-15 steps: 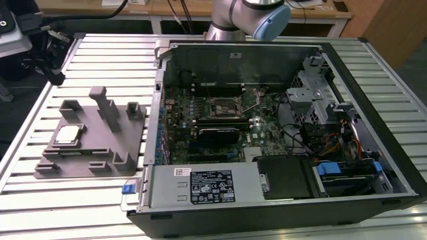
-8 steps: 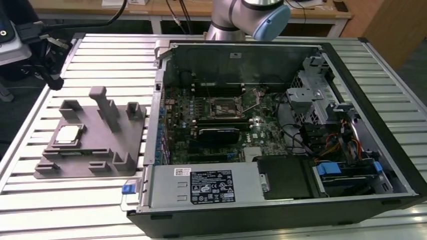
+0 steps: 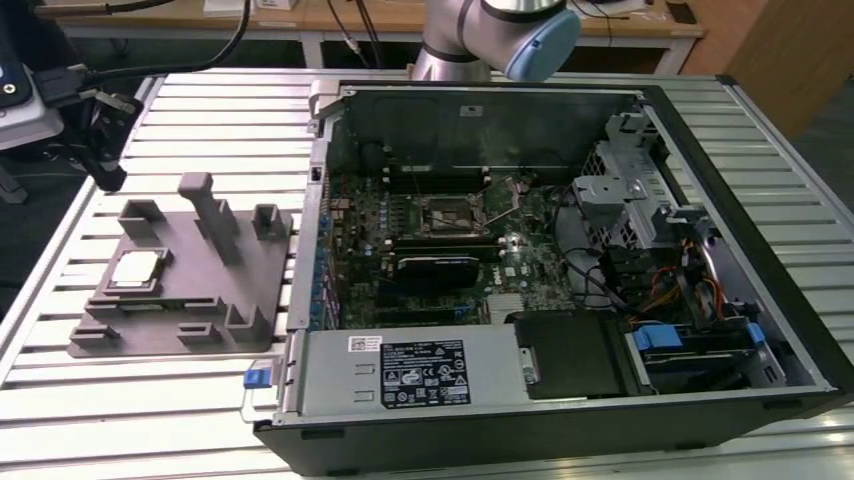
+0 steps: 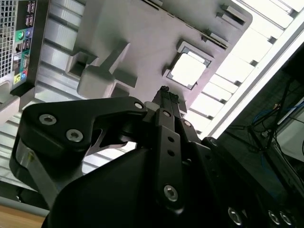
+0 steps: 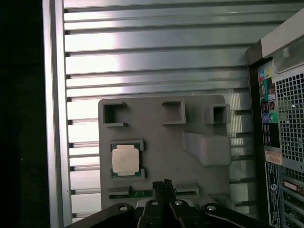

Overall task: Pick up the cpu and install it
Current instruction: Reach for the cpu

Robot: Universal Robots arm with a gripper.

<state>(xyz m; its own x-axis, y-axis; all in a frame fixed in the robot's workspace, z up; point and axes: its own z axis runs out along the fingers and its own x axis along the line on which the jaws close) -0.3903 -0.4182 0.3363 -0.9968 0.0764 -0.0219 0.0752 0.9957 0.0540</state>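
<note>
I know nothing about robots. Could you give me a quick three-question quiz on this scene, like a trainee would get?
1. True or false: the gripper is holding the cpu.
2. What does the cpu rest in? A) the grey tray B) the open computer case C) a cardboard box.
3. Fill in: in the exterior view, the grey tray lies to the computer case's ____.
Key: 1 false, the cpu lies in the grey tray, apart from the gripper; 2 A; 3 left.
</note>
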